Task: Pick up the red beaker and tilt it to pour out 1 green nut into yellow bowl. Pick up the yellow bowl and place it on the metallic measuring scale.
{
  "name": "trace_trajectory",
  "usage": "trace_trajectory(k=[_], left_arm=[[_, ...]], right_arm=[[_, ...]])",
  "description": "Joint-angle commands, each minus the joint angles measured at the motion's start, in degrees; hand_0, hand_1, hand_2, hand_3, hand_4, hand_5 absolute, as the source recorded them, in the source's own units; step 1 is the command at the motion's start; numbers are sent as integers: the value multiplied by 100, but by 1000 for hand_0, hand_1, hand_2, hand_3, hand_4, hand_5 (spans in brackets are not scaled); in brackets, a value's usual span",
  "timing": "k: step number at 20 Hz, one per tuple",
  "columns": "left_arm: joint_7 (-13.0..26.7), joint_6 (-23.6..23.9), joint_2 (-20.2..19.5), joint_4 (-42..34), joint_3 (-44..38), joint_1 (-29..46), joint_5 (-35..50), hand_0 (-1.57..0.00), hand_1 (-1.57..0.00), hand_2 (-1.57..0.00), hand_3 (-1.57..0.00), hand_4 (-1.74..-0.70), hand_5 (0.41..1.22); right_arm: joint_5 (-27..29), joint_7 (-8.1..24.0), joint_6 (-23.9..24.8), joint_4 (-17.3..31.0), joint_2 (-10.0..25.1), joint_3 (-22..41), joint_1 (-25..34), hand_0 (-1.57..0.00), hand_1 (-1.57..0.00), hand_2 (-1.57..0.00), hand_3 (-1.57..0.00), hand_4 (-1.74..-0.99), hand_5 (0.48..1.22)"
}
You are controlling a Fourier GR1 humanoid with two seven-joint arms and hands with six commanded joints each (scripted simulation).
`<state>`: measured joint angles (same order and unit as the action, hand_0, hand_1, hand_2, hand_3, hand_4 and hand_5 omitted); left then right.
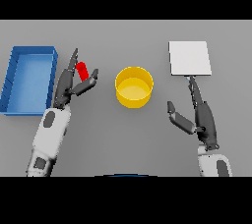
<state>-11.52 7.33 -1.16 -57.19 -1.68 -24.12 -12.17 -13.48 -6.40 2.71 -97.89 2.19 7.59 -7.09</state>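
Observation:
A small red beaker (pixel 82 70) stands on the grey table left of centre, between the fingers and thumb of my left hand (pixel 68 83). The fingers are straight and the thumb is stretched out beside the beaker; whether they touch it I cannot tell. The yellow bowl (pixel 134 87) sits in the middle of the table, right of the beaker, and no nut shows in it. A flat white square scale (pixel 190 58) lies at the back right. My right hand (pixel 199 112) rests open just in front of the scale, fingertips near its front edge.
A blue rectangular bin (pixel 12 83) stands at the far left, close to my left forearm.

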Motion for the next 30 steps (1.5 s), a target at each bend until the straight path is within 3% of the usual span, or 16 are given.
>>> trace_trajectory(k=[1,6,8,9,10,13,15,16,21,26,30], left_arm=[[15,15,48,82,15,-97,-17,1,1,1,1,-1252,661],[-191,123,-2,767,-124,-596,-77,1,1,1,1,-1259,684],[-445,226,56,970,-206,-706,-51,1,-24,-41,1,-1297,715],[-537,296,76,1072,-263,-779,-32,-93,-141,-150,-47,-1324,741],[-666,368,108,1172,-340,-790,11,-322,-364,-358,-218,-1355,770],[-859,487,206,1360,-364,-909,-60,-932,-953,-950,-761,-1529,990],[-1152,457,259,1527,-440,-996,2,-1162,-1176,-1173,-997,-1601,1073],[-1232,423,231,1543,-473,-974,50,-1244,-1255,-1253,-1111,-1572,1103],[-1111,533,198,1497,-524,-1074,128,-1464,-1467,-1467,-1420,-1686,1129],[-718,483,-94,871,-129,-1127,-185,-1536,-1537,-1537,-1522,-1723,1127],[-46,254,-626,422,736,-1306,-1118,-1557,-1557,-1557,-1551,-1734,1139]], right_arm=[[87,3,-49,-9,26,-43,11,1,1,1,1,-1257,686],[133,-48,-47,5,46,-94,31,1,1,1,1,-1261,690],[87,-26,-13,-41,25,-65,35,1,1,1,1,-1259,691],[57,9,-4,-14,-3,-35,53,1,1,1,1,-1255,691],[27,-63,-13,-19,18,-18,-11,1,1,1,1,-1252,690],[-29,-27,-22,-116,43,21,-21,1,1,1,1,-1241,695],[27,40,-19,-58,-11,7,44,1,1,1,1,-1233,688],[20,46,6,-3,-6,-21,76,1,1,1,1,-1233,686],[-134,-23,101,15,-28,31,111,1,1,1,1,-1186,670],[-311,-107,177,89,50,37,96,1,1,1,1,-1116,656],[-457,-115,242,39,21,115,74,1,1,1,1,-1095,660]])
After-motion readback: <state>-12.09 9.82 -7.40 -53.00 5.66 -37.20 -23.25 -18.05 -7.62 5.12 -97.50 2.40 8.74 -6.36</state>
